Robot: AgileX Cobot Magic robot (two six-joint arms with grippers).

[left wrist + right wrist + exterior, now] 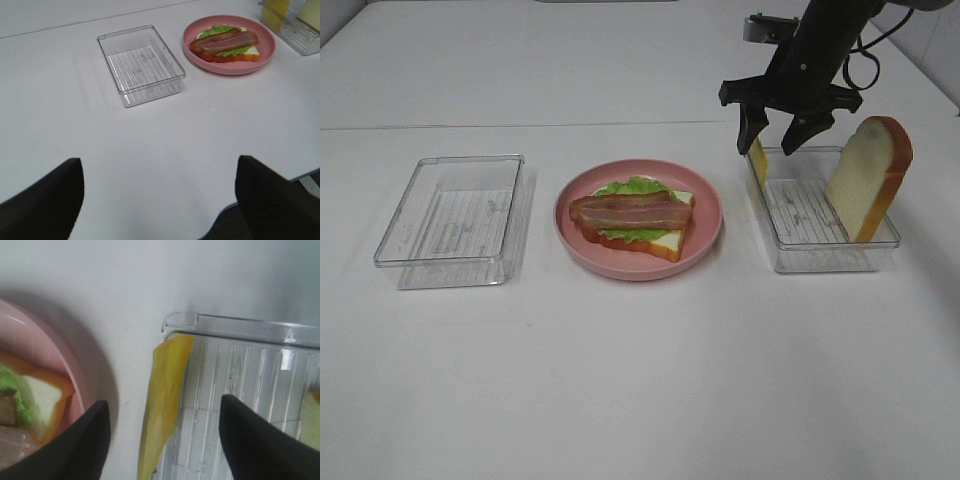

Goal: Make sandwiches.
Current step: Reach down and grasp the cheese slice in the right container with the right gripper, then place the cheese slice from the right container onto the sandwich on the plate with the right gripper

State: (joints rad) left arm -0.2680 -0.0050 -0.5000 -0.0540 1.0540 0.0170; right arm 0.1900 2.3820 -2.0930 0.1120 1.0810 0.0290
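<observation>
Nearest, the left gripper [157, 167] is held spread and empty, clear of the work. The half-built sandwich [635, 222] is laid on the central plate [711, 214]. At its 3 o'clock, the right gripper [769, 148] is poised spread over the cheese [758, 165], propped upright in the tray [820, 257], presumably for pinching.

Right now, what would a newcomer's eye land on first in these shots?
The pink plate at centre holds an unfinished sandwich topped with bacon. On the right, the open right gripper hangs above a yellow cheese slice propped at the plate-side wall of a clear tray. A bread slice stands on edge in that tray.
</observation>
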